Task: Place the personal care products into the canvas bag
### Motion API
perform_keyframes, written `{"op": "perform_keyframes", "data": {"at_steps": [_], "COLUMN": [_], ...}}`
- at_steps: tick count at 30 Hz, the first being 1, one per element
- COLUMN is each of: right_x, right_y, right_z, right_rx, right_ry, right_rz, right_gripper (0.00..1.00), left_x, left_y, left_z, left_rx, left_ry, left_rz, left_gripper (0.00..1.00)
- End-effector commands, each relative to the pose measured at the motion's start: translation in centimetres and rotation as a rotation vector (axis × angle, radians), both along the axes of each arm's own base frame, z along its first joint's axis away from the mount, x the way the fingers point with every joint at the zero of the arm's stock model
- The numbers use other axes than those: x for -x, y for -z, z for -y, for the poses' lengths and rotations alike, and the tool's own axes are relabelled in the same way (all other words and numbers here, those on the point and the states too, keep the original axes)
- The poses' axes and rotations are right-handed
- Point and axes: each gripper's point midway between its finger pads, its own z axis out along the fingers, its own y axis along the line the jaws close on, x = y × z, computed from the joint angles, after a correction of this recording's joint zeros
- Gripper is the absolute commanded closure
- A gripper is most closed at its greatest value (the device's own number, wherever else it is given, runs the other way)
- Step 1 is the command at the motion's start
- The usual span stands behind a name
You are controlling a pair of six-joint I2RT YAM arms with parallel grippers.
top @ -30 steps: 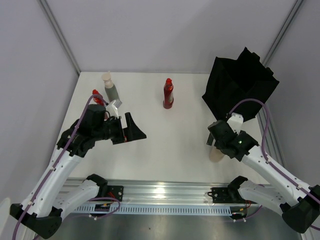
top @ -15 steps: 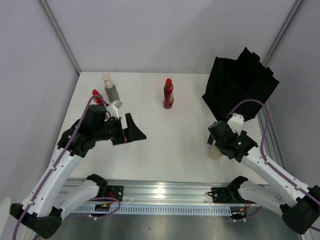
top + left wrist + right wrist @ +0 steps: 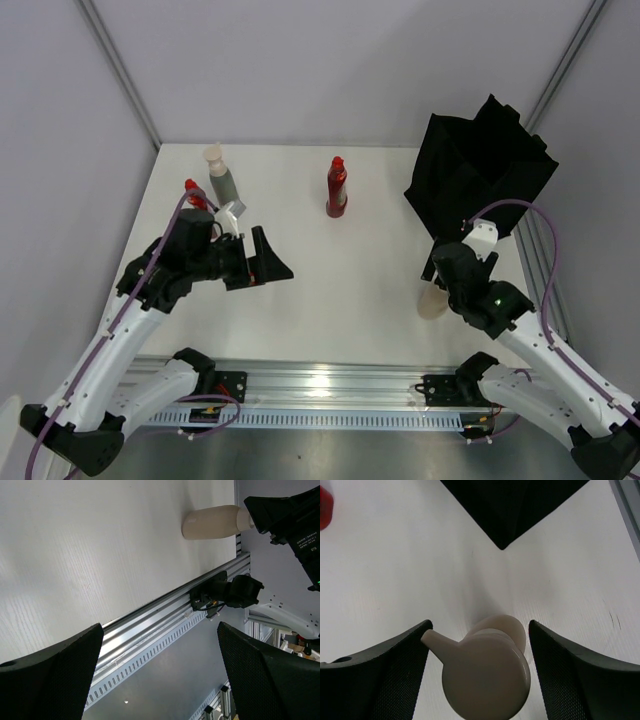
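The beige bottle (image 3: 433, 301) stands near the table's front right. In the right wrist view its pump head (image 3: 487, 675) sits between my right gripper's (image 3: 480, 630) open fingers, the spout tip close to the left finger (image 3: 375, 672). It also shows in the left wrist view (image 3: 210, 522). The black canvas bag (image 3: 482, 170) stands at the back right, just beyond the bottle (image 3: 512, 505). The all-red bottle (image 3: 337, 187) stands at back centre. The grey-green bottle (image 3: 220, 180) and the small red-capped one (image 3: 193, 191) stand at back left. My left gripper (image 3: 266, 260) is open and empty.
The aluminium rail (image 3: 320, 385) runs along the table's front edge and also shows in the left wrist view (image 3: 165, 615). The enclosure's grey walls (image 3: 330, 60) close in the back and sides. The bag's corner (image 3: 502, 545) points toward the beige bottle.
My right arm has shifted right and a little toward the bag, leaving more of the beige bottle showing. The bottle has stayed put. The left arm has not moved.
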Motion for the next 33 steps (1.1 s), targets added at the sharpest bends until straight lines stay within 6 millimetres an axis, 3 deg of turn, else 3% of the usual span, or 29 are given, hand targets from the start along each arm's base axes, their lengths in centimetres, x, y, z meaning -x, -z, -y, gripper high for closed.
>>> {"op": "perform_keyframes", "data": {"at_steps": [1, 10, 14, 19, 21, 26, 27, 33], "right_x": [-0.7, 0.1, -0.1, 0.0, -0.1, -0.5, -0.7, -1.3], "right_y": [-0.1, 2.0, 2.4, 2.8, 2.5, 1.8, 1.4, -1.8], "right_z": [-0.3, -0.1, -0.2, 0.0, 0.1, -0.2, -0.3, -0.3], "right_rx": [0.008, 0.016, 0.027, 0.034, 0.033, 0.044, 0.043, 0.057], "right_ry": [-0.014, 0.003, -0.011, -0.003, 0.004, -0.027, -0.033, -0.053], "right_rz": [0.022, -0.042, -0.041, -0.049, -0.037, -0.016, -0.005, 0.056], "right_gripper": [0.19, 0.16, 0.23, 0.43, 0.6, 0.86, 0.98, 1.0], "left_x": [0.4, 0.6, 0.7, 1.0, 1.0, 1.0, 1.0, 0.9], "left_y": [-0.2, 0.1, 0.1, 0.1, 0.2, 0.1, 0.0, 0.0], "left_z": [0.6, 0.6, 0.6, 0.5, 0.4, 0.5, 0.5, 0.5], "left_rx": [0.03, 0.026, 0.025, 0.022, 0.019, 0.02, 0.02, 0.02], "left_ry": [0.02, 0.024, 0.027, 0.027, 0.027, 0.029, 0.028, 0.027], "left_rz": [-0.015, -0.021, -0.022, -0.023, -0.025, -0.022, -0.023, -0.023], "left_gripper": [0.01, 0.01, 0.01, 0.01, 0.01, 0.01, 0.01, 0.01]}}
